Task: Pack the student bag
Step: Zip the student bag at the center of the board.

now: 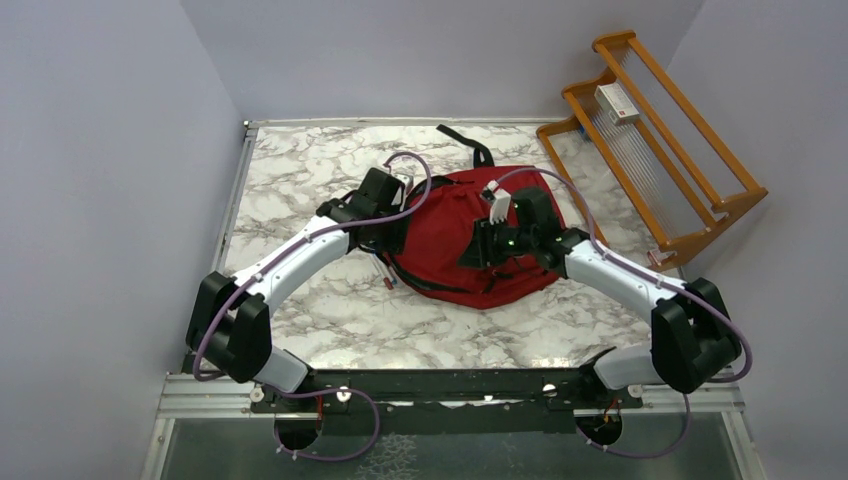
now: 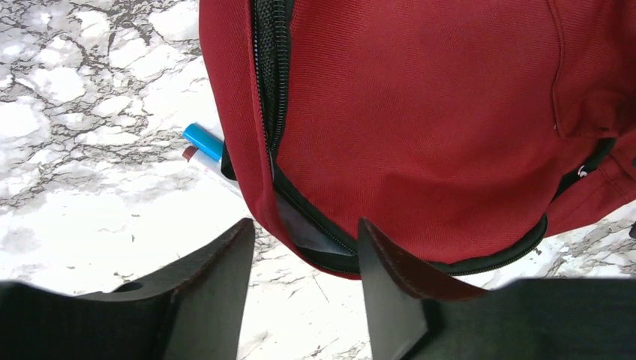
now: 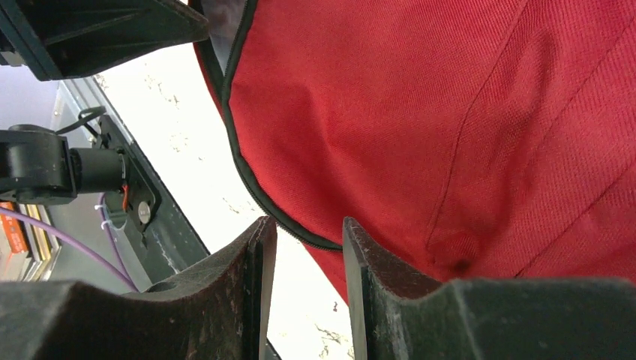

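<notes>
Pale lilac walls [image 1: 100, 150] stand around a white marble table [image 1: 330, 330], and the student bag [image 1: 445, 215] lies flat on it, about in the middle and toward the far side. It is a big soft backpack of red woven cloth. A black zip runs along its curved rim, some grey lining shows at the opening, and one black strap [image 1: 470, 145] comes out from its far end. The left gripper [image 2: 305, 223] is at the bag's rim on the side toward the left arm. Its fingers [image 2: 217, 277] stand well apart, and the zipped edge lies in the gap between them without being pinched. Just beside this same rim, a pen with a blue cap [image 2: 202, 140] and a white pen [image 2: 206, 166] stick out from under the bag. The right gripper [image 3: 307, 221] is over the bag's top. A narrow gap shows between its fingers [image 3: 390, 285], the bag's zip edge runs into this gap, and I cannot tell if they pinch the cloth. Close beside the bag, at its right side, an orange wooden rack [image 1: 660, 150] carries a small white box [image 1: 617, 103].
</notes>
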You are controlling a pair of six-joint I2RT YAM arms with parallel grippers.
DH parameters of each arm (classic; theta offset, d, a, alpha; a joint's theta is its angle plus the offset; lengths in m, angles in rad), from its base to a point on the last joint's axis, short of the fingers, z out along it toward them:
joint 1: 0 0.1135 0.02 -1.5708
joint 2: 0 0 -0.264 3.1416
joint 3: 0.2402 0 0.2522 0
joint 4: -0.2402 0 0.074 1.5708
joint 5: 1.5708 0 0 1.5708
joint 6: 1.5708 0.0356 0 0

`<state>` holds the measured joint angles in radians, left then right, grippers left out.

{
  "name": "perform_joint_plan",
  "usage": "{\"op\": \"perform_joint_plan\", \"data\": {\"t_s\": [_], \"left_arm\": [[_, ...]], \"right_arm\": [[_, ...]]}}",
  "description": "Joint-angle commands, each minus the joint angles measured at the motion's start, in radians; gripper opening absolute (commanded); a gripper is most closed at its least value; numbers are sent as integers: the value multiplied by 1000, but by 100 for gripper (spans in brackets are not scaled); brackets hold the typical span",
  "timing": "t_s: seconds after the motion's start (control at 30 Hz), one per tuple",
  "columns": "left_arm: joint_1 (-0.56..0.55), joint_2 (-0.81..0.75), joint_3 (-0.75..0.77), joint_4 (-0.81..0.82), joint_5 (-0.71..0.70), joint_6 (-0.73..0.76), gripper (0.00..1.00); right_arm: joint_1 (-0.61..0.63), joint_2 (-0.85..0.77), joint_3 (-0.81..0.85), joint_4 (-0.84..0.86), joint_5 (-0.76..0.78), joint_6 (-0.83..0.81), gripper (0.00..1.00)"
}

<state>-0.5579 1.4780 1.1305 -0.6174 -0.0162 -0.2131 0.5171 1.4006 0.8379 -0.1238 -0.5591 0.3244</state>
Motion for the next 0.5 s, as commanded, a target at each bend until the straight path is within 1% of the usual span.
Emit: {"op": "perform_joint_plan", "data": {"t_s": [0.0,0.1,0.2,0.3,0.37,0.47], "left_arm": [[-11,-50,31,-12,-55,-26,58],[-13,-67,67,-9,-69,-8,62],[-22,-76,99,8,-56,23,64],[-42,-94,105,69,-24,40,65],[-64,-106,96,125,10,40,69],[-113,-115,69,216,74,24,71]], "right_arm": [[17,-84,-28,-51,176,40,45],[17,-158,-53,-100,362,80,48],[17,-211,-71,-158,512,136,51],[16,-233,-77,-227,601,167,53],[15,-237,-81,-264,639,190,53],[-4,-250,-101,-299,669,218,54]]}}
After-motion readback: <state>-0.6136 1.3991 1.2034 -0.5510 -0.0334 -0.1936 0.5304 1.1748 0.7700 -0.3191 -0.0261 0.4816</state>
